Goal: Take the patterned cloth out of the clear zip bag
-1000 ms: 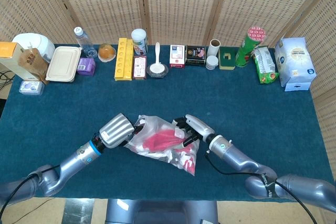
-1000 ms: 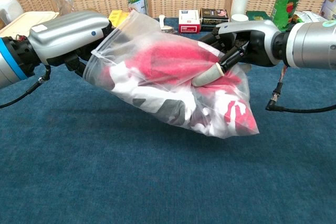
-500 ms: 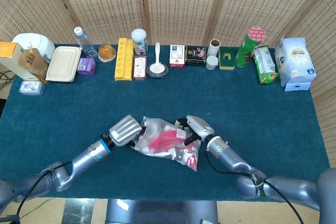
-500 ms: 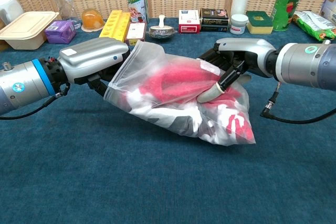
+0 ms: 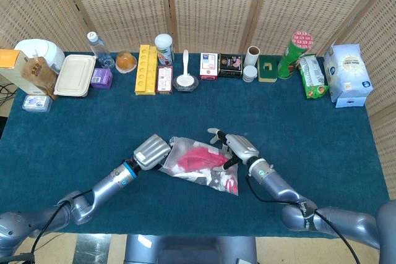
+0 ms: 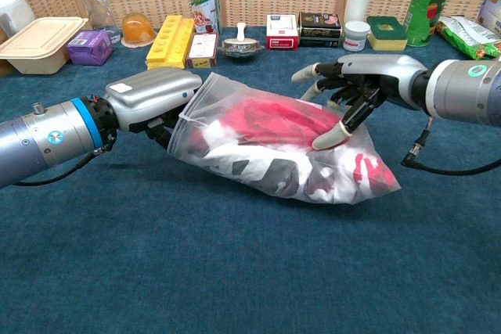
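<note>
The clear zip bag (image 6: 282,154) lies on the blue table with the patterned cloth (image 6: 258,127), red, white and black, bunched inside it. My left hand (image 6: 153,93) grips the bag's left end, where the mouth appears to be. My right hand (image 6: 356,84) hovers over the bag's right half with its fingers spread, and one fingertip (image 6: 327,140) touches the plastic. From the head view the bag (image 5: 199,166) sits between the left hand (image 5: 151,151) and the right hand (image 5: 234,146). The cloth (image 5: 197,156) is wholly inside the bag.
A row of items lines the table's far edge: a lunch box (image 5: 74,75), a water bottle (image 5: 94,46), a yellow tray (image 5: 146,69), small boxes (image 5: 230,65), a green can (image 5: 291,54) and a white bag (image 5: 348,73). Blue cloth (image 5: 297,128) covers the table.
The bag has come down from the air to rest on the table. My right hand has let go of it and spread its fingers. The left hand keeps its grip.
</note>
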Controlling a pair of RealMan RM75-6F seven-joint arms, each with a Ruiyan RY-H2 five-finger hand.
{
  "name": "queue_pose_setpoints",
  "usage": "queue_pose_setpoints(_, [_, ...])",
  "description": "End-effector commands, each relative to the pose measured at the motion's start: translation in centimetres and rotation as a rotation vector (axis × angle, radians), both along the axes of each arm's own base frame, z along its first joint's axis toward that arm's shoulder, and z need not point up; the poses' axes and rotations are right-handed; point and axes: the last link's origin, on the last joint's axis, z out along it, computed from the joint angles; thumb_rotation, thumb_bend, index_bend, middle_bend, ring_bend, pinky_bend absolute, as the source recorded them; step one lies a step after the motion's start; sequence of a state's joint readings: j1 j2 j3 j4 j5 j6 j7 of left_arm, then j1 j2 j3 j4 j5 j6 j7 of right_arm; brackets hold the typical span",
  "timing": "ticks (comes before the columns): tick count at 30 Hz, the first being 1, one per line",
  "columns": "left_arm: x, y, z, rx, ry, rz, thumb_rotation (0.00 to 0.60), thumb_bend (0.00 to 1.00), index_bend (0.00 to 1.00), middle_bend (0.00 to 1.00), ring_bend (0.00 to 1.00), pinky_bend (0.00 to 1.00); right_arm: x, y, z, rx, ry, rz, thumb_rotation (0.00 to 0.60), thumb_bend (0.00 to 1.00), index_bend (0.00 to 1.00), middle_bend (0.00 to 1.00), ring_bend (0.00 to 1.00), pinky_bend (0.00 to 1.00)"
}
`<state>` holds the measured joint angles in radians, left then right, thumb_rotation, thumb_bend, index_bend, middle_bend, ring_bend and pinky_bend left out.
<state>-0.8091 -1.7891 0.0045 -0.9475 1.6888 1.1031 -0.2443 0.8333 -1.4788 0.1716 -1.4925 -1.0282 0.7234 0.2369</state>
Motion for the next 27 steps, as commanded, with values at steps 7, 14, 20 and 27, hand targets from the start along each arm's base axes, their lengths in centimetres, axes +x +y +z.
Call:
queue_pose_setpoints(7, [0.6, 0.7, 0.7, 0.023, 0.002, -0.006, 0.6, 0.42, 0.9, 1.0, 1.0, 1.0, -1.4, -0.9, 3.8, -0.113, -0.014, 0.021, 0.6, 0.12, 0.03, 0.19, 0.29, 0.25])
queue_pose_setpoints(14, [1.4, 1.2, 1.1, 0.035, 0.0, -0.016, 0.6, 0.42, 0.9, 1.0, 1.0, 1.0, -2.9, -0.6, 6.2, -0.17, 0.001, 0.046, 0.6, 0.12, 0.03, 0.18, 0.26, 0.22])
queue_pose_setpoints(20, [2.2, 1.3, 1.3, 0.031, 0.004, -0.026, 0.6, 0.41, 0.9, 1.0, 1.0, 1.0, -4.1, 0.2, 8.2, -0.218, 0.042, 0.129, 0.6, 0.12, 0.08, 0.19, 0.27, 0.22])
queue_pose_setpoints(27, [2.8, 1.2, 1.7, 0.006, 0.01, -0.024, 0.6, 0.41, 0.9, 1.0, 1.0, 1.0, -6.5, 2.0, 9.6, -0.25, 0.249, 0.35, 0.6, 0.11, 0.16, 0.28, 0.34, 0.27])
